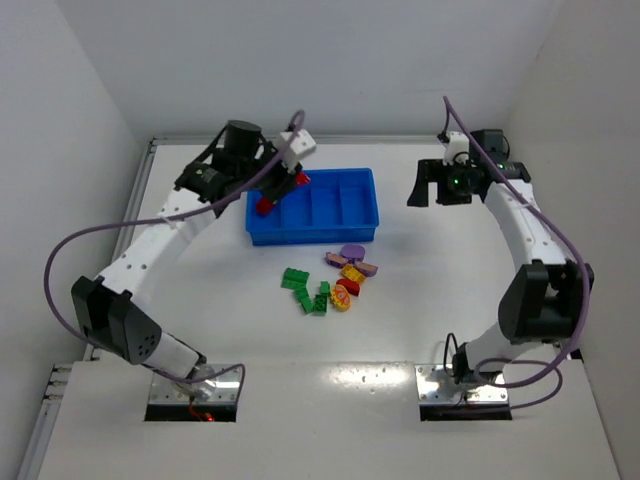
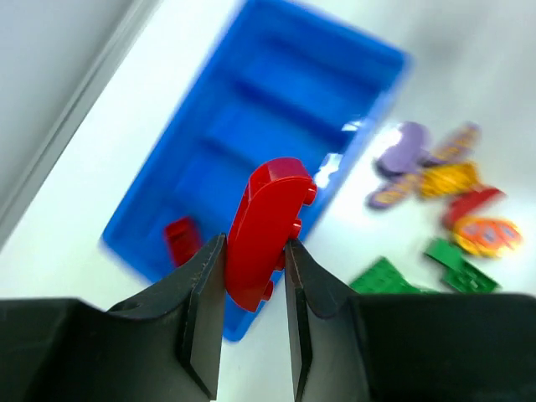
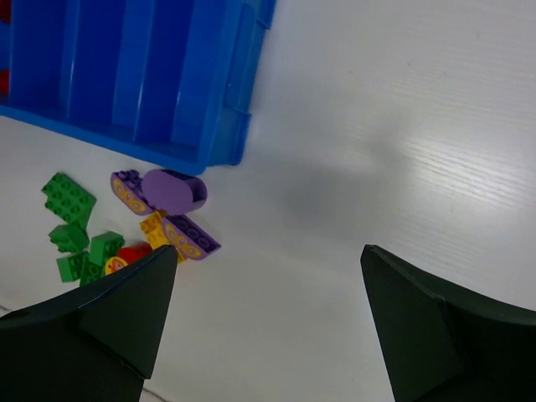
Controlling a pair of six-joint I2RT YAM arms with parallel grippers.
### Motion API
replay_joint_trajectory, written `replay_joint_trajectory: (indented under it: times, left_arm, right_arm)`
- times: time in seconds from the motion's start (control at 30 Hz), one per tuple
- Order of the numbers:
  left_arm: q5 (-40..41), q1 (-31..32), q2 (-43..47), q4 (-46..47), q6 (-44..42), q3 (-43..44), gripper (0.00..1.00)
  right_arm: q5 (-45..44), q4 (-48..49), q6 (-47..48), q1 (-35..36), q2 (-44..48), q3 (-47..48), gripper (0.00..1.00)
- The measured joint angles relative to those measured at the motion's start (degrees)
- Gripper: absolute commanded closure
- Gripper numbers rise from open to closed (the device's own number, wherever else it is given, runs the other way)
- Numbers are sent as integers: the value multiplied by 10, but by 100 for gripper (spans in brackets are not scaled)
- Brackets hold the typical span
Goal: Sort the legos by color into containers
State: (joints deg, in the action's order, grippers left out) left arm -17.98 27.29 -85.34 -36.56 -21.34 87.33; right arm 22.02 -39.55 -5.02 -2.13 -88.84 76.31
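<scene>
Left gripper [image 2: 254, 255] clamps a curved red brick [image 2: 270, 209] over the blue tray (small red brick [image 2: 180, 239] inside); right gripper [image 3: 268, 255] gapes, empty.

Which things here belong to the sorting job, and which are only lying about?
Job: tray; held red lego in left end effector; second red lego inside tray; green legos, purple legos, yellow legos, loose red lego on table.
Lying about: cables; base plates.
</scene>
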Motion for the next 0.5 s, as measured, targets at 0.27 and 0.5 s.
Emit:
replay_joint_trajectory:
  times: [0.27,0.5]
  left_arm:
    - [66,-116,-110,19,125,-21,100]
    - [64,-141,-232,10,159,-14,72]
  right_arm:
    - [12,1,13,77,-96,108,10]
    - [11,-2,23,111,-108,122,10]
